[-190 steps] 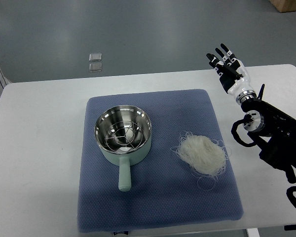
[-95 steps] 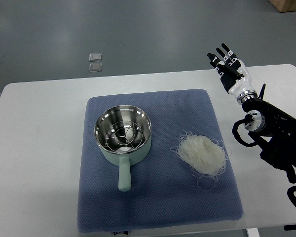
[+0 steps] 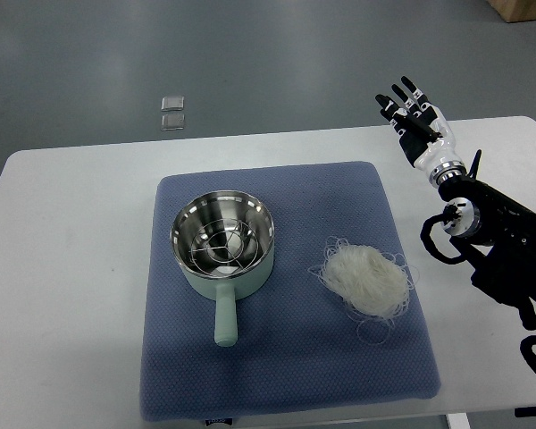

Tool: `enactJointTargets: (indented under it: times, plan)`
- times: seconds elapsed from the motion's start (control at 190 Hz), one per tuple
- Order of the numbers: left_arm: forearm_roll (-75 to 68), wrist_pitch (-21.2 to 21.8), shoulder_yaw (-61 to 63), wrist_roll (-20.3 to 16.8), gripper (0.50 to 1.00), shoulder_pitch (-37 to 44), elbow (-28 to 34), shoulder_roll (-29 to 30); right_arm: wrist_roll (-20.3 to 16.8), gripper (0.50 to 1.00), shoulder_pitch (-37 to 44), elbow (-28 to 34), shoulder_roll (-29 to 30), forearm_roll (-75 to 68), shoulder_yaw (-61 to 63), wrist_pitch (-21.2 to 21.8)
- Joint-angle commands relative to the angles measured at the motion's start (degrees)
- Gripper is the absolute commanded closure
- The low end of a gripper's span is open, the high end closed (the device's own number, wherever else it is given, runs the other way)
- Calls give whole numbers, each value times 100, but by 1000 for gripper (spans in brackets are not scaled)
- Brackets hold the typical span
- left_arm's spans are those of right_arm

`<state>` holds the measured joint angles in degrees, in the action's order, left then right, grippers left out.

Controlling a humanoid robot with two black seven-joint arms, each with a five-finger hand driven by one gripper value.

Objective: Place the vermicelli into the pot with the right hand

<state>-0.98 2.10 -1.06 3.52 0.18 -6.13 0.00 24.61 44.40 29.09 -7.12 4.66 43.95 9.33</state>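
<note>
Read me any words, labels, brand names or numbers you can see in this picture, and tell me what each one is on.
No readable text anywhere.
A small dark tag on the near edge of the blue mat may carry print, too small to read.
The pot, the vermicelli and the right hand show no lettering.

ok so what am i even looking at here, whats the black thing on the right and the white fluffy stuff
This is one picture from a camera mounted on a humanoid robot, looking steeply down at its work table. The black jointed thing coming in from the right edge is the robot's right arm, and at its end is the right hand, white and black with fingers spread open. It holds nothing and sits over the far right part of the table. The left arm is out of view.

On the table lies a blue mat. On the mat stands a pale green pot with a shiny metal inside, a wire rack in it, and its handle pointing toward the camera. To its right lies the white fluffy stuff: a nest of dry vermicelli noodles.
</note>
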Motion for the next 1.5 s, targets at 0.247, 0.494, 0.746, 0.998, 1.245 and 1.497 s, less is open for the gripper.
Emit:
enactJointTargets:
  times: [0.247,0.494,0.746,0.998,1.245,1.497]
  plan:
    - [1,1,0,0,500,0,-2,0,0,576,-1,79,-44,26,-26,-2]
    - [1,1,0,0,500,0,-2,0,0,576,16,123,-272,97,-44,7]
    - [1,1,0,0,500,0,-2,0,-9,576,104,799,-755,1300,-123,60]
    - [1,1,0,0,500,0,-2,0,-9,576,166,1468,-1257,3551,-141,508]
    - [1,1,0,0,500,0,-2,0,26,576,254,1977,-2039,5352,-299,1905]
    - [1,1,0,0,500,0,-2,0,351,579,667,2672,-2285,6680,-404,2567]
